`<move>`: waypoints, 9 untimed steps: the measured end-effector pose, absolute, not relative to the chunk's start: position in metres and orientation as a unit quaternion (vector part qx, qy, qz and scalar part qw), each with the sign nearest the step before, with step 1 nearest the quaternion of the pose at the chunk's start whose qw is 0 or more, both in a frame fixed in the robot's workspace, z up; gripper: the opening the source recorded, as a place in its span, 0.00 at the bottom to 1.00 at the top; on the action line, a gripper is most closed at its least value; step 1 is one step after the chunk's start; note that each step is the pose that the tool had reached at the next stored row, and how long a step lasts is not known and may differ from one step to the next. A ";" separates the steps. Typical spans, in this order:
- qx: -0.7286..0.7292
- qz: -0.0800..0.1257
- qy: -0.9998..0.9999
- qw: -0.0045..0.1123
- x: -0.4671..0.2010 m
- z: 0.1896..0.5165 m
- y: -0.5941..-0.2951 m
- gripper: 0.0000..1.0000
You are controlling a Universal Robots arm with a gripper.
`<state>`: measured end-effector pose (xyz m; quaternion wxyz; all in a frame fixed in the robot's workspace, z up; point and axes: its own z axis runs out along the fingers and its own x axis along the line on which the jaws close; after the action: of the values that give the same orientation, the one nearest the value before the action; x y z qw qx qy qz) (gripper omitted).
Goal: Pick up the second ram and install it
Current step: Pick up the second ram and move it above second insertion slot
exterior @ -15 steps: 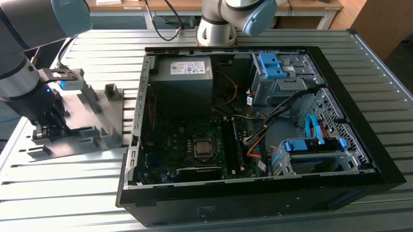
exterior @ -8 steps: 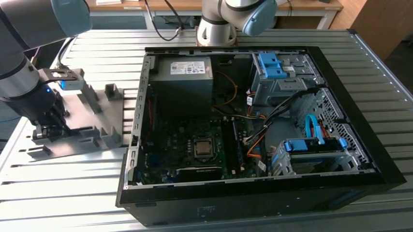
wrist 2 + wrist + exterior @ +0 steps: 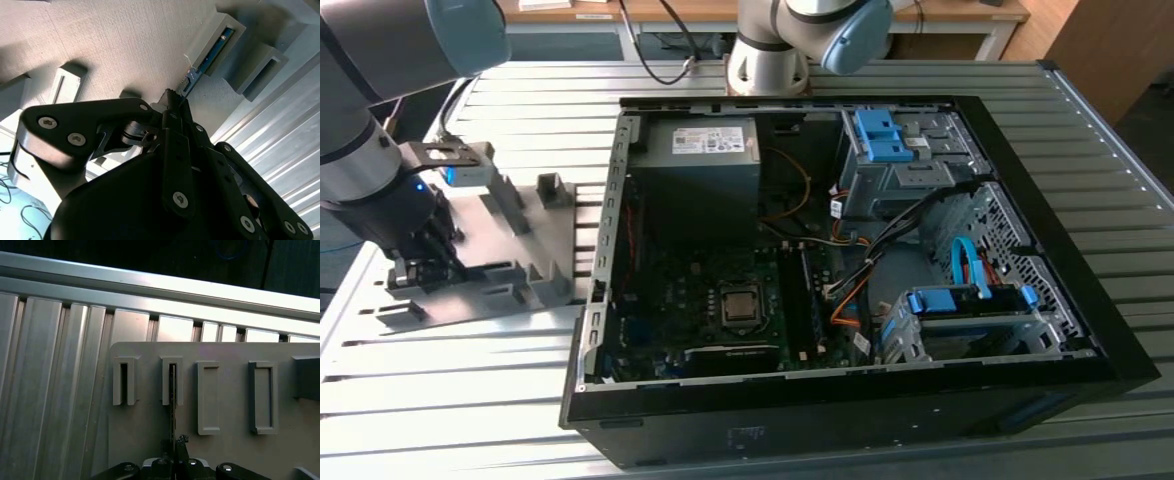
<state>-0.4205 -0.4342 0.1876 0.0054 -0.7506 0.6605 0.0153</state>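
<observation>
Second ram (image 3: 212, 50) stands on edge at the exterior view's left, on the grey fixture plate (image 3: 520, 295). Its far end sits in the slot of a fixture block (image 3: 199, 44), and the rest runs straight in between the fingertips of the gripper (image 3: 172, 100). In the first wrist view it shows edge-on as a thin line from that block (image 3: 165, 390) to the fingers. The jaws look drawn together on it, pinching its flat faces, and whatever lies past the fingers is hidden by the gripper body. In the exterior view the arm is low over the plate, with the gripper (image 3: 424, 268) down among the blocks. The step in hand looks like the lift out of the fixture. It should go best as a slow, straight pull along the slot walls, with no twist or sideways drift until the far end is free, because a thin board can lever against the slot and slip in the pads. Further right lies the open computer case (image 3: 1107, 330), well apart from the fixture. Inside it are the motherboard (image 3: 707, 290) and what look like the memory slots (image 3: 809, 288) beside the processor socket. Those slots are narrow, so a square hold matters now, since any tilt taken up in the grip would stay with the board.
</observation>
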 end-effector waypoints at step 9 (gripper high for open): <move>-0.709 0.015 0.705 0.006 -0.420 0.188 -0.434 0.14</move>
<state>-0.4205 -0.4342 0.1875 0.0063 -0.7092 0.7048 0.0150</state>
